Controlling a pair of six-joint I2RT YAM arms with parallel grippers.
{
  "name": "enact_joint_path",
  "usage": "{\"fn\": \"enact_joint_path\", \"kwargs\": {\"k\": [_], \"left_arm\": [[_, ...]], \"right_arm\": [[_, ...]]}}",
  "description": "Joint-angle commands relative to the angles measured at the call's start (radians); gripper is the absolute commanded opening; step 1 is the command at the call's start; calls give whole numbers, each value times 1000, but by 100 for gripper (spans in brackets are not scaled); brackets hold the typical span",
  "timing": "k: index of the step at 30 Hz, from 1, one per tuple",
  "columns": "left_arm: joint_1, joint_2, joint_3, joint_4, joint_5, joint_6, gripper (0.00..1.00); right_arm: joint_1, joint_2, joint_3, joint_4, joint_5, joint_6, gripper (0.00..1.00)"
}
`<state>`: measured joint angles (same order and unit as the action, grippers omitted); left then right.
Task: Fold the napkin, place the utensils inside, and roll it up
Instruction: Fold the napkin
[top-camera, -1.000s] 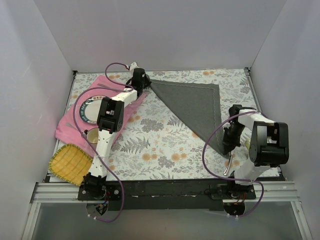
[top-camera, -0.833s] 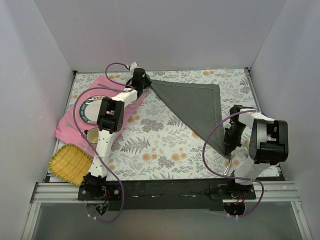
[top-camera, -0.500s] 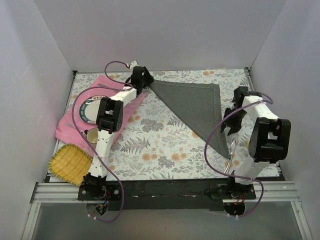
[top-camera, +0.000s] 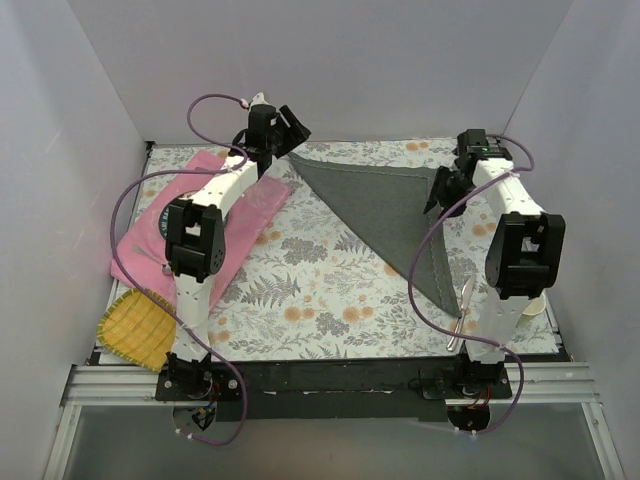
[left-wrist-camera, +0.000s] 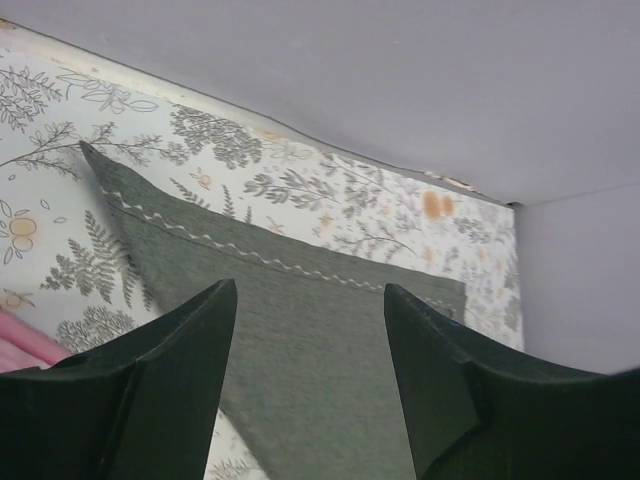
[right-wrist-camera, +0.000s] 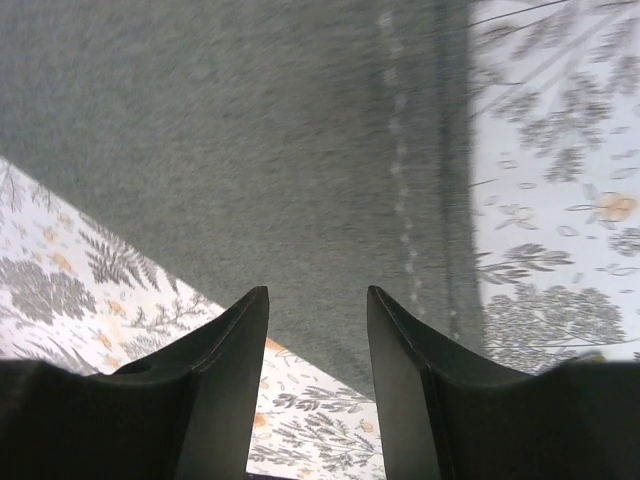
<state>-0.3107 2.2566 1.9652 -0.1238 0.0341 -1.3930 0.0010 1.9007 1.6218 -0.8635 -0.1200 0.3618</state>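
The napkin (top-camera: 385, 210) is gripped by neither pincer. The left pincer (top-camera: 292, 125) is held open and empty, raised over the napkin's far left corner. The stitched hem (left-wrist-camera: 250, 252) is visible between its fingers in the wrist view. The right pincer (top-camera: 438, 192) is likewise spread with nothing in it, held above the napkin's right hem. The napkin is laid folded into a triangle on the far right part of the floral tablecloth (top-camera: 300, 290), its point reaching toward the near right. A slim silver utensil (top-camera: 460, 318), possibly a knife, is half hidden beside the right arm, just by that point. A pink placemat (top-camera: 262, 198) is spread at the far left, and a yellow woven tray (top-camera: 130, 322) is set at the near left.
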Motion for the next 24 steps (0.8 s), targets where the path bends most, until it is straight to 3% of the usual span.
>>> {"fn": "enact_joint_path", "kwargs": {"k": [1, 8, 12, 15, 19, 24], "left_arm": [[-5, -222, -136, -59, 76, -47, 59], [-74, -544, -488, -66, 127, -90, 57], [-128, -692, -618, -175, 185, -81, 57], [-168, -798, -705, -226, 205, -63, 58], [-189, -928, -802, -252, 222, -80, 59], [-194, -1032, -850, -304, 254, -74, 59]], "right_arm": [[140, -40, -20, -26, 20, -64, 52], [195, -184, -227, -90, 111, -31, 50], [160, -378, -425, -135, 114, 37, 48], [105, -527, -586, -137, 140, 84, 46], [-83, -634, -785, -131, 126, 105, 44], [-130, -618, -803, -97, 181, 59, 45]]}}
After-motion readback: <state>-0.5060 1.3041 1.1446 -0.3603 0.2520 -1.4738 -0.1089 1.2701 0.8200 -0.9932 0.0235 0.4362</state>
